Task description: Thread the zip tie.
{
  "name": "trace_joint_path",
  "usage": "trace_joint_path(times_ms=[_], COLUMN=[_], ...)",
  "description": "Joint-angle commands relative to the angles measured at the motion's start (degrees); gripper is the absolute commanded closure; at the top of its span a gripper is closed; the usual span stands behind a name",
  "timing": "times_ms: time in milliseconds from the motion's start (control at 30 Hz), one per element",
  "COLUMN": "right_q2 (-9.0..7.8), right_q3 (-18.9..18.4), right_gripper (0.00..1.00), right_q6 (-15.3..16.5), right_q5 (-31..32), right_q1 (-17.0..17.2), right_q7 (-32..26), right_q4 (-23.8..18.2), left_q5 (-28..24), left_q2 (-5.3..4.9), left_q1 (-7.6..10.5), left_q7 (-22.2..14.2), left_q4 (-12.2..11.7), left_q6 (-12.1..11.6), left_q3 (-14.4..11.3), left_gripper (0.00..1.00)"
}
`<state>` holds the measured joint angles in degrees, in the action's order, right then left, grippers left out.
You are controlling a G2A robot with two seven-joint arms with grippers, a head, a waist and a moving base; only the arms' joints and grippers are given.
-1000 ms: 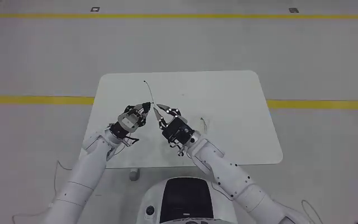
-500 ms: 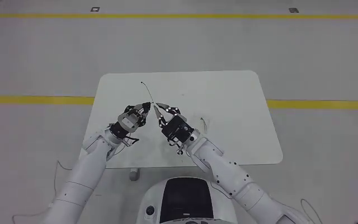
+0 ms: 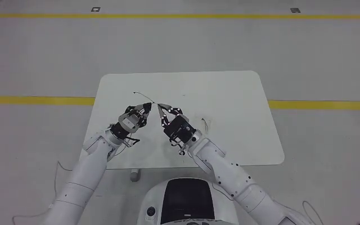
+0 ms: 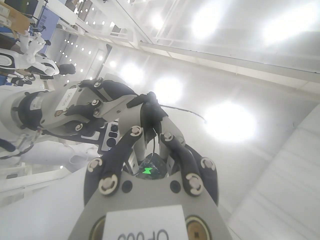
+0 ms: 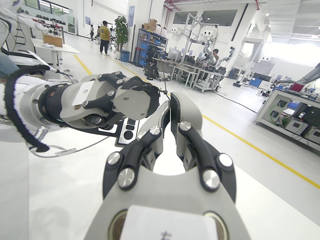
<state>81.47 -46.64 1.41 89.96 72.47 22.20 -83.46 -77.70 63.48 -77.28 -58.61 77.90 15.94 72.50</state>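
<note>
Over table (image 3: 236,118), well inside edges: left claw (image 3: 148,107), right claw (image 3: 160,107), seemingly clamped on zip tie (image 3: 142,95).

1. The zip tie (image 3: 143,96) is thin black plastic.
2. The table (image 3: 236,101) is white, smooth and matt.
3. The right gripper (image 5: 170,101) has smooth grey metal, shiny screws (image 5: 210,176) and black ribbed rubbery pads (image 5: 176,109).
4. The left gripper (image 4: 150,112) has dull grey metal too.
</note>
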Motion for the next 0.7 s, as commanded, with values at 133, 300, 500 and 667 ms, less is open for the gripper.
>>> trace_joint_path(times_ms=[133,300,500,667], right_q2=[-0.28,-0.53,-0.81,-1.07], right_q3=[-0.61,-1.09,-1.61,-1.93], right_gripper=[1.0,1.0,1.0,1.0], right_q6=[0.04,0.12,0.1,0.16], right_q5=[0.0,0.0,0.0,0.0], right_q1=[0.62,1.1,1.68,2.11], right_q7=[-0.43,-0.74,-1.15,-1.45], right_q4=[-0.38,-0.63,-1.1,-1.5], left_q5=[0.0,0.0,0.0,0.0], left_q2=[0.0,0.0,0.0,0.0], left_q1=[0.0,0.0,0.0,0.0], left_q7=[0.0,0.0,0.0,0.0], left_q4=[0.0,0.0,0.0,0.0], left_q6=[0.0,0.0,0.0,0.0], left_q3=[0.0,0.0,0.0,0.0], left_gripper=[1.0,1.0,1.0,1.0])
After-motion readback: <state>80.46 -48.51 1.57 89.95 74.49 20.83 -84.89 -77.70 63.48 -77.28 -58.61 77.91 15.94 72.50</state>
